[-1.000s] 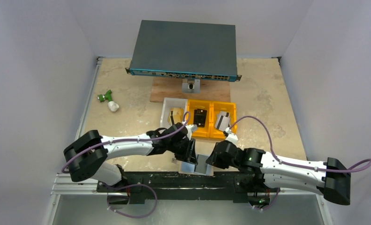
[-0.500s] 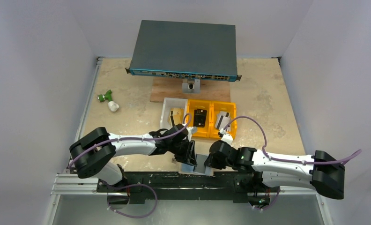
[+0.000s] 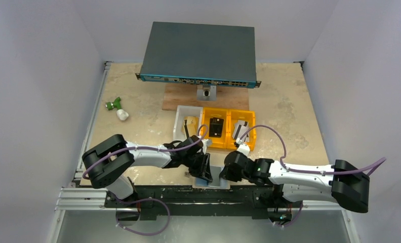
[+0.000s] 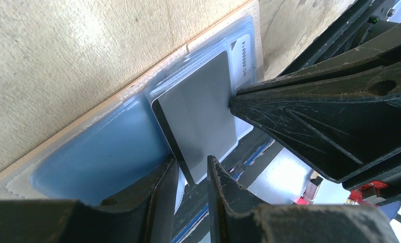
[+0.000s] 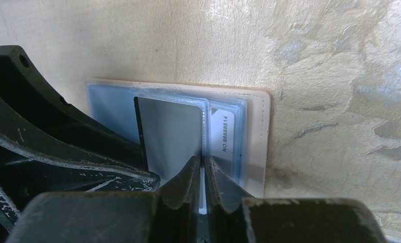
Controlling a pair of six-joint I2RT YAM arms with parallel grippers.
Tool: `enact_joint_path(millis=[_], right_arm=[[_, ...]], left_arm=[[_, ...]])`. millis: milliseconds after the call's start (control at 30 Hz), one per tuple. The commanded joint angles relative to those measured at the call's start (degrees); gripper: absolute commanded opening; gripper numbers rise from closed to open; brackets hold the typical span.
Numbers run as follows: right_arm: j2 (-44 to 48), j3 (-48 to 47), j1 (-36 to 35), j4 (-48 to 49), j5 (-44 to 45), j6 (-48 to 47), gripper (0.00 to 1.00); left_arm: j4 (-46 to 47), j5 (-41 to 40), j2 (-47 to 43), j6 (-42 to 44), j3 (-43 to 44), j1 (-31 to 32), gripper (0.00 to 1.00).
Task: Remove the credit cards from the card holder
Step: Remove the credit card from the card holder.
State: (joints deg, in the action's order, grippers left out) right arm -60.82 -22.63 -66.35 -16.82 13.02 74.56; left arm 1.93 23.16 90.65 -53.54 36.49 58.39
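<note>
Holder's right at the desk's (image 5: pixel 315 61) near edge, nothing pinning it, so a tug could drag the whole card holder (image 4: pixel 87 167) off. It lies open, blue side up, long axis left-right along that edge. Left hand (image 4: pixel 192 163): a slit apart round the grey card's (image 4: pixel 198 116) corner, can't tell if gripping. Right hand (image 5: pixel 202 164) is pinched nearly closed on the sleeve edge.

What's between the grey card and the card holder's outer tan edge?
A white numbered card tucked in the card holder, beside the grey card, shown in the right wrist view.
</note>
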Motion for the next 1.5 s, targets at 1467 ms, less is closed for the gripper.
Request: enact_joint_path(millis=[1467], right_arm=[[-3.8,4.3,-0.1,-2.5,2.5,5.8,0.0]], left_arm=[[26.9,10.3,-1.6,-13.1,-15.8,-7.5,0.0]])
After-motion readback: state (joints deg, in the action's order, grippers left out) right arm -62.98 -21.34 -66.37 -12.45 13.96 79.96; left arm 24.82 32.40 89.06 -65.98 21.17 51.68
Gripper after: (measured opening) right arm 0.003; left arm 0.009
